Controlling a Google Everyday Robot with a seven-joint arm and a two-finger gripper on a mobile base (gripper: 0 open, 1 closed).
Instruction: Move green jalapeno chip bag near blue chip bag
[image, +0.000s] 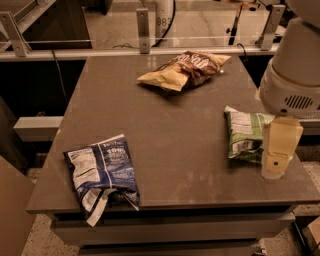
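3 chip bags on 1 counter (170, 125): 1 green jalapeno chip bag (243, 134), 1 blue chip bag (102, 172), 1 yellow and brown chip bag (182, 70), 1 robot arm (295, 75) w/ 1 gripper (274, 167), at counter's right edge, front of the green jalapeno chip bag's right side

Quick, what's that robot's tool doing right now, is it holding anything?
Tool: cannot be told whether open or closed; it is at the right edge of the green jalapeno chip bag.

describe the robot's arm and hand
The hand, at the right edge of the table beside the green bag, is a cream, boxy, tapering block with one small dark dot. Above it the arm is a bulky white rounded housing with a slotted vent.
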